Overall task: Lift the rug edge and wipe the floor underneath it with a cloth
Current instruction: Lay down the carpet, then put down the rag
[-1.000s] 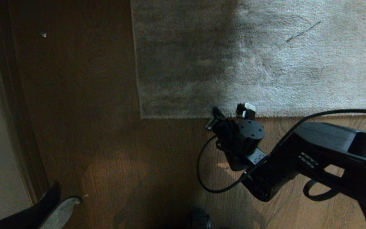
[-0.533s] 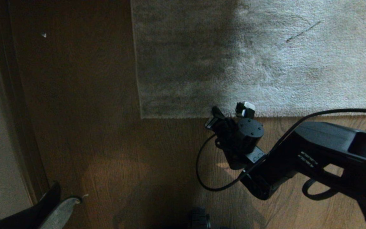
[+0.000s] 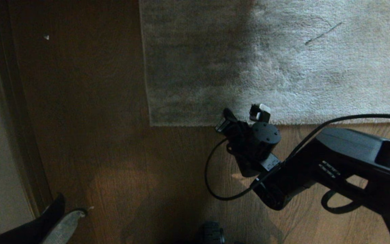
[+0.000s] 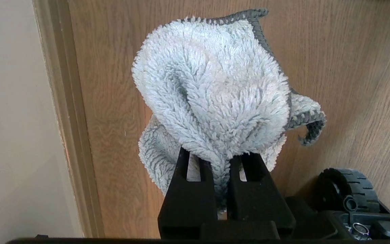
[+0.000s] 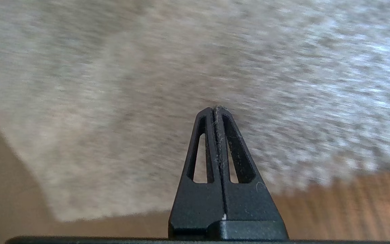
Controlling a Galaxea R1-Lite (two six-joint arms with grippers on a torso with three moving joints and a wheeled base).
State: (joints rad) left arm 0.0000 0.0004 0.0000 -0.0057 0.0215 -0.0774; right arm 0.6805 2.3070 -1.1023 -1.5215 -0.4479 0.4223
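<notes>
Holding the small fluffy pale grey-white cloth [image 4: 212,98] with dark stitched border, the left end effector [image 4: 219,162] is closed tight on a fold of it, low at the left side, above the brown wood-grain plank floor [image 3: 113,162] and near the pale skirting board [image 4: 66,118]; this arm is parked and should keep its grip until the floor under the rug is open

More to the right, the straight near edge of the large light grey-beige short-pile rug [image 3: 188,124] lies flat on the floor, with its square corner at the left end. The right end effector [image 5: 217,113] is just over this border, a little right of the corner, and its two black fingers are pressed together with nothing between them

For this step I think the fingers must first open, then go down so one finger slides under the border, close on it, and lift slowly, so the heavy rug does not slip out
</notes>
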